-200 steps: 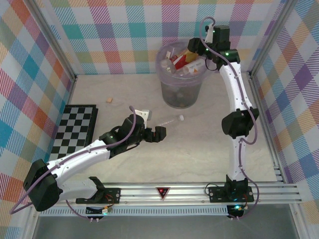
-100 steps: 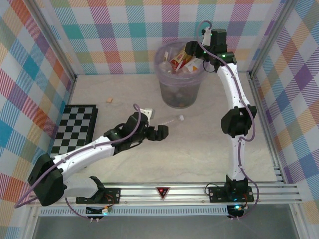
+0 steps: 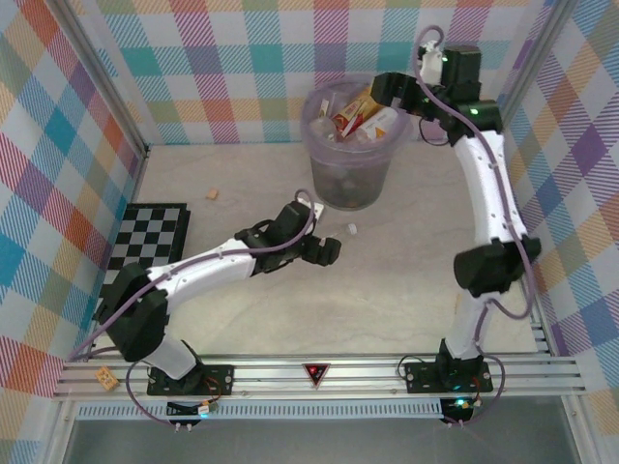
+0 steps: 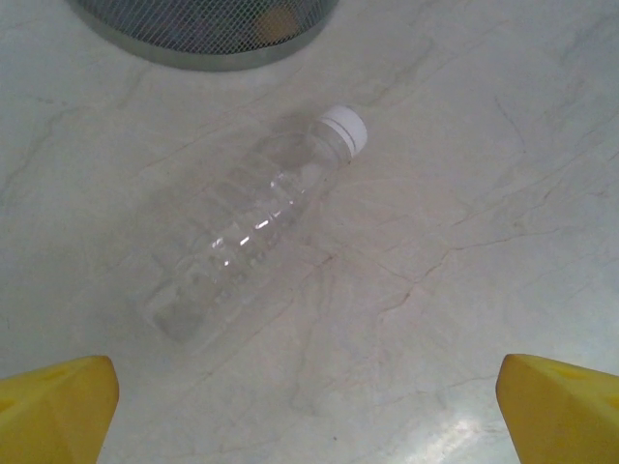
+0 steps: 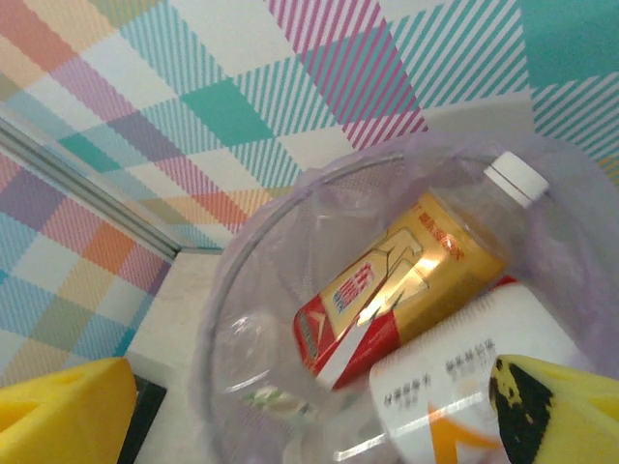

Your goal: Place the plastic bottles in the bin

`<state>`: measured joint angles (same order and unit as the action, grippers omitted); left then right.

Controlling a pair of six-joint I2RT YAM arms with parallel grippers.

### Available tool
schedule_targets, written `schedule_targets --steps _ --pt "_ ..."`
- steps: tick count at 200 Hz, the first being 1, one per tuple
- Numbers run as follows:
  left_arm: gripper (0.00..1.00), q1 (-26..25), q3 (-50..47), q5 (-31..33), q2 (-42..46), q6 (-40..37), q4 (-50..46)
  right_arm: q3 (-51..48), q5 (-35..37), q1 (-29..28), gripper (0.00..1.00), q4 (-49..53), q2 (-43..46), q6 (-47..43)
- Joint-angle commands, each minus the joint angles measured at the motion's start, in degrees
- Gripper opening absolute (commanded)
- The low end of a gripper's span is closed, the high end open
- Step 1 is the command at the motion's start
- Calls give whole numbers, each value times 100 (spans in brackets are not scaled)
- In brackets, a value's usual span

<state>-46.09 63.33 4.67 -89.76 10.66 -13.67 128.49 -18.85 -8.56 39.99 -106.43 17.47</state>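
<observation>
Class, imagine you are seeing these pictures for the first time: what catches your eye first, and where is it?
The translucent bin at the back of the table, heaped with bottles, a red-and-gold labelled bottle on top, with the open right gripper above it. Next, the lone clear bottle lying on its side on the table, the open left gripper poised over it.

White-shelled left arm (image 3: 208, 269) and right arm (image 3: 488, 188), bulky black joint housings, thin lilac cable looped along each, small green lights on the right one, black base plates, bright yellow fingertips (image 4: 58, 411), one with black scuffs
</observation>
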Motion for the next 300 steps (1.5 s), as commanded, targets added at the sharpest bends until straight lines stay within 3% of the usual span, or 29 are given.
schedule_targets --steps 1,52,116,145,174,198,270,300 --pt "100 59 460 87 -356 -709 -171 -1125 -274 99 95 -4 874 -257" --pt "100 483 1068 -165 -1394 -1352 -372 -3683 -658 383 97 -48 2879 -330" --pt "100 662 1552 -9 -2322 -1882 -792 -5159 -683 628 96 156 4273 -121" --pt "94 656 1310 -150 -2284 -1849 -717 -5566 -727 676 96 65 4438 -17" --pt "75 649 1116 -161 -2205 -1740 -629 -5809 -911 690 96 -46 4353 58" --pt "68 645 1094 -202 -2168 -1673 -644 -5960 -1001 691 96 -172 4324 148" --pt "57 616 764 -243 -1618 -1454 -492 -6287 -1103 693 95 -292 4381 255" --pt "47 614 449 -281 -1162 -1365 -305 -6472 -1292 686 94 -623 4403 584"
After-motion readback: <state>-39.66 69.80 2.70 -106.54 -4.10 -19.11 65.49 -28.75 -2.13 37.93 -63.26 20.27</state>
